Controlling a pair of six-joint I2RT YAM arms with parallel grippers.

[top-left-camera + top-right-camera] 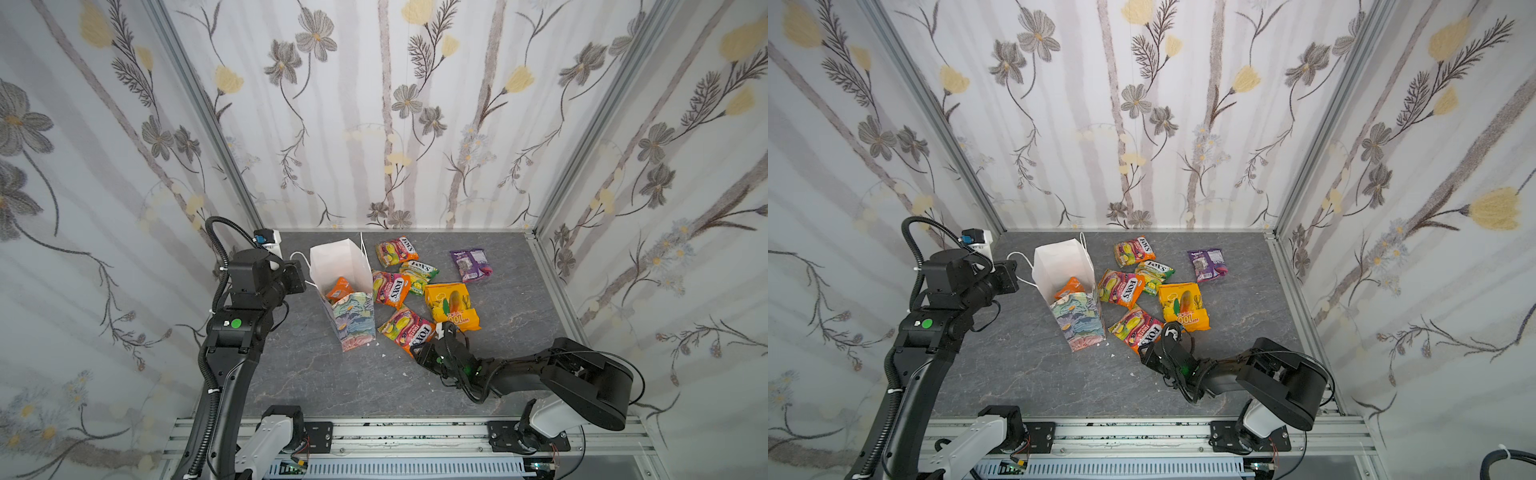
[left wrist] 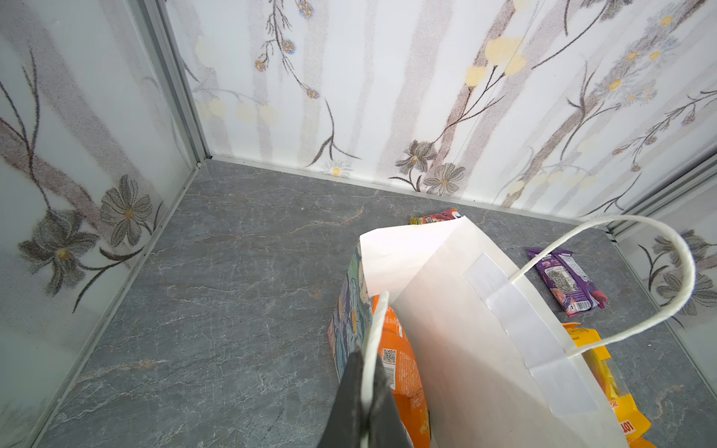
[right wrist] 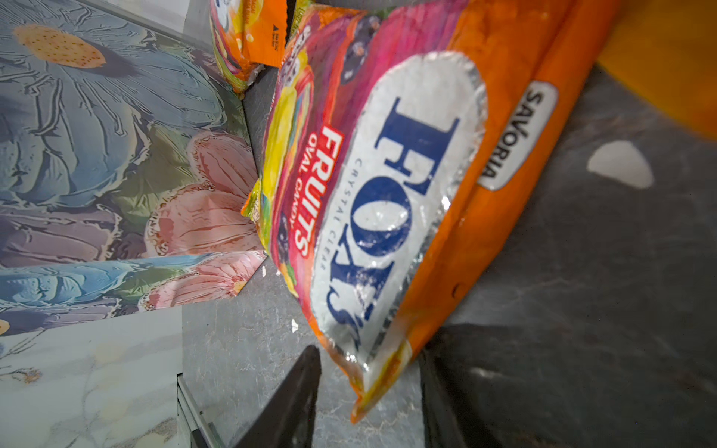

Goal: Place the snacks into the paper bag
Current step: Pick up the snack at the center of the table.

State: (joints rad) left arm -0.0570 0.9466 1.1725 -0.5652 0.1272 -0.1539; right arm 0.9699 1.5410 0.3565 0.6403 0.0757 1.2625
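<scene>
In both top views the nearest FOX'S packet is lying beside the foot of the paper bag, its long axis running from the right gripper towards the bag, the right arm being nearer. In the left wrist view the left gripper is pinching the bag's cord handle, fully shut. In the right wrist view the right gripper's jaws are standing partly open astride the packet's near corner, not yet clamped.

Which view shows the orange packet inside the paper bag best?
The left wrist view: the orange packet appears large inside the paper bag, QR code visible. Both top views show only a small part behind the bag's front wall. The right wrist view misses it.
</scene>
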